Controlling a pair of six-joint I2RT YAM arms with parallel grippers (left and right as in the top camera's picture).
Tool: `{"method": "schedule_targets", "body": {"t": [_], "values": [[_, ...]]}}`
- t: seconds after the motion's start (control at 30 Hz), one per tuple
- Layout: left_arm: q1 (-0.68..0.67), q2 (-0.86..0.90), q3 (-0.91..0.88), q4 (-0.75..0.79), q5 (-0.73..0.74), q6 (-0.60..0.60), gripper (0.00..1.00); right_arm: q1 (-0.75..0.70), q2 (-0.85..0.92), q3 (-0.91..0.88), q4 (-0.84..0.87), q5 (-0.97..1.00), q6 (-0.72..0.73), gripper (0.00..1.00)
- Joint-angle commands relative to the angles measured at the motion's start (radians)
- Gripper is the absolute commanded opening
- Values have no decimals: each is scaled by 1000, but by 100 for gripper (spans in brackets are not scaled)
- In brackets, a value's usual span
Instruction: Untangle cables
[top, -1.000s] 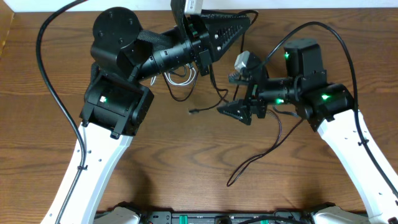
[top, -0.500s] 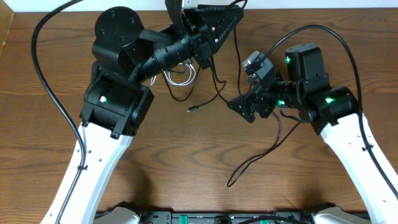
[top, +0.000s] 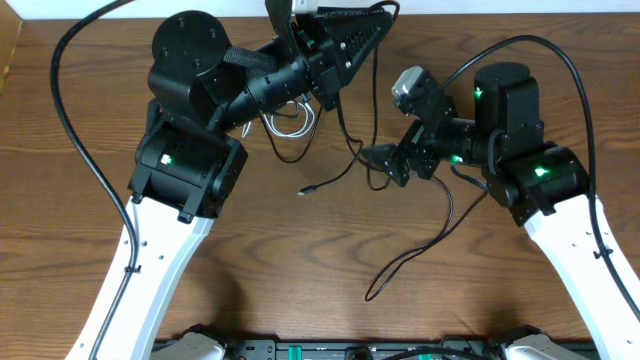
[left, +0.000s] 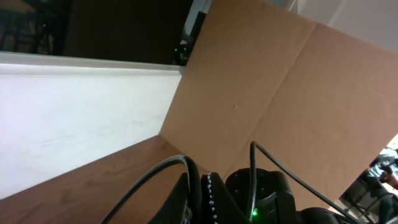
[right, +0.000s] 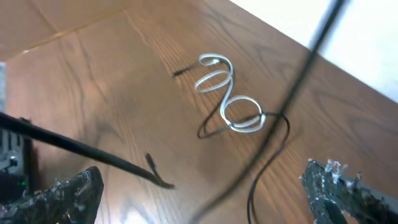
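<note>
My left gripper is raised at the table's far edge and is shut on the black cable. The left wrist view shows that cable arching into the closed left gripper. From there it hangs down to the table, and its plug end lies on the wood. The white cable lies coiled under the left arm. It shows as loops in the right wrist view, with the black cable crossing one end. My right gripper hovers open beside the hanging cable, its fingers wide apart around nothing.
A long stretch of black cable trails across the wood toward the front, ending near the middle. Thick black wires loop over both arms. A white wall and a cardboard panel stand beyond the far edge.
The right arm has swung toward the far side and its gripper has turned and opened slightly wider. The left gripper has moved the black cable farther back; the plug end slid slightly left.
</note>
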Motion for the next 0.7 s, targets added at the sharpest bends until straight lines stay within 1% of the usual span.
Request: {"method": "schedule_targets", "body": {"t": [0.0, 0.1, 0.17, 0.47, 0.67], "values": [[-3, -3, 5, 48, 48, -69, 7, 9, -10, 8, 29, -71, -19, 99], [-3, -4, 5, 103, 94, -117, 7, 9, -10, 8, 33, -71, -19, 99], [-3, -5, 5, 123, 97, -153, 7, 9, -10, 8, 37, -70, -19, 99], [-3, -11, 5, 131, 115, -178, 7, 9, -10, 8, 77, -71, -18, 99], [-3, -11, 5, 178, 152, -261, 8, 8, -10, 8, 92, -70, -19, 99]]}}
